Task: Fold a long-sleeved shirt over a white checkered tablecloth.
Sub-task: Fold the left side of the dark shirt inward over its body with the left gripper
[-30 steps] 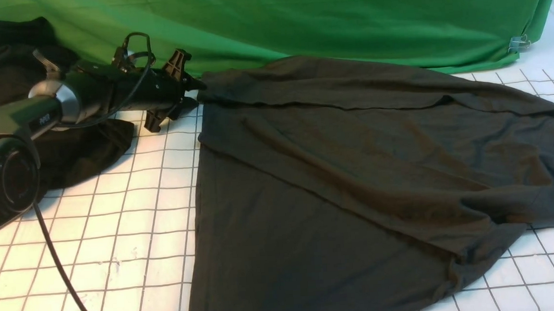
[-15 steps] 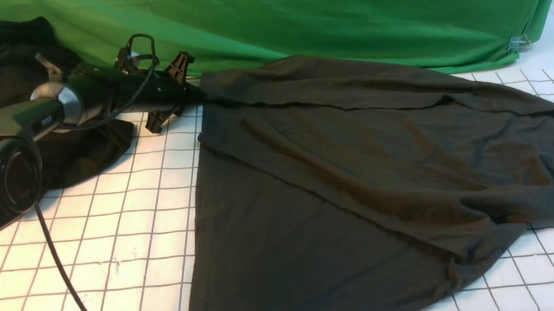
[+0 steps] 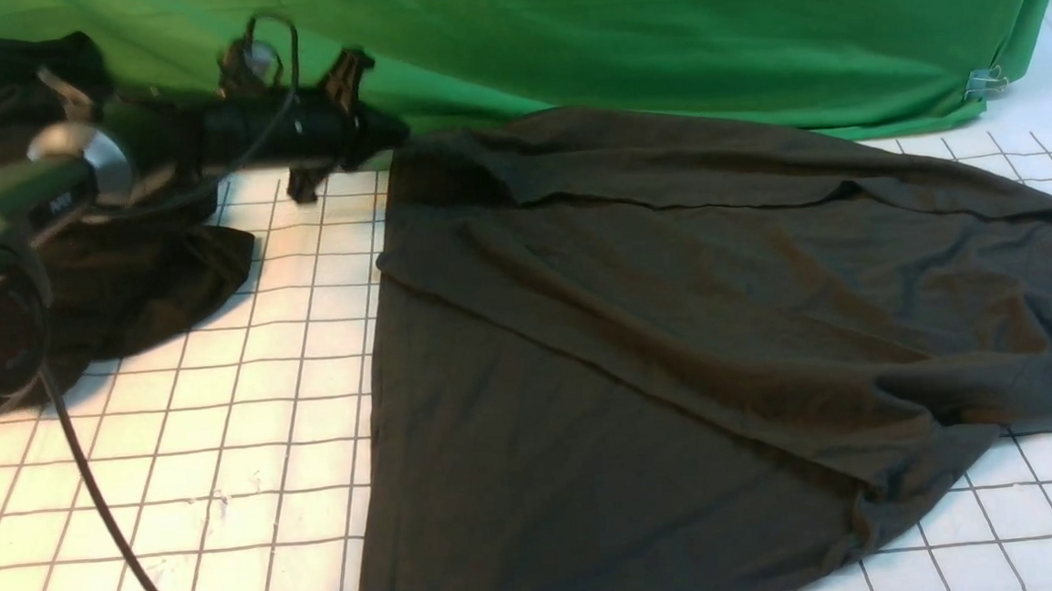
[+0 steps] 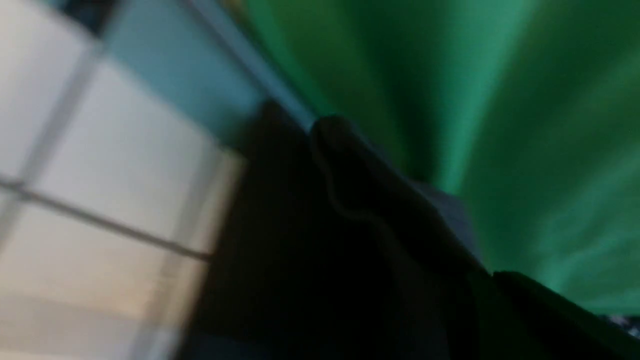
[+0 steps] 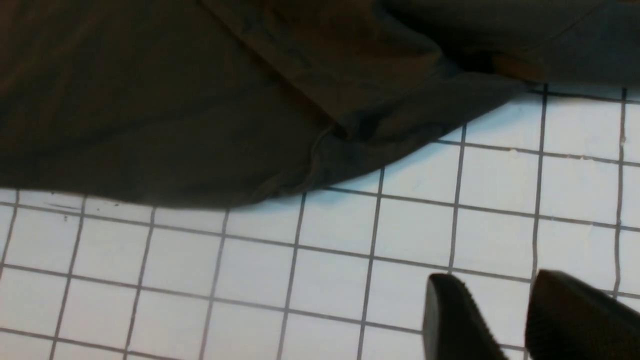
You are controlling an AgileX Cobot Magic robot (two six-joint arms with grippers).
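Two grippers attend a long-sleeved shirt [image 3: 674, 323], which lies spread over the right half of the white checkered tablecloth [image 3: 223, 424] with its collar toward the right edge. Our left gripper [image 3: 393, 139] is clamped on the end of the shirt's far sleeve by the tablecloth's far edge, holding it slightly raised, while our right gripper [image 5: 495, 292] hangs partly open and empty over bare squares beside the shirt's near-right edge. We judge the cloth light, limp and quick to sag, so we take it by corners and hems.

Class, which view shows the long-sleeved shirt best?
The front view: the long-sleeved shirt lies spread, nearly whole, on the white checkered tablecloth. The right wrist view shows only an edge; the left wrist view, a blurred dark fold.
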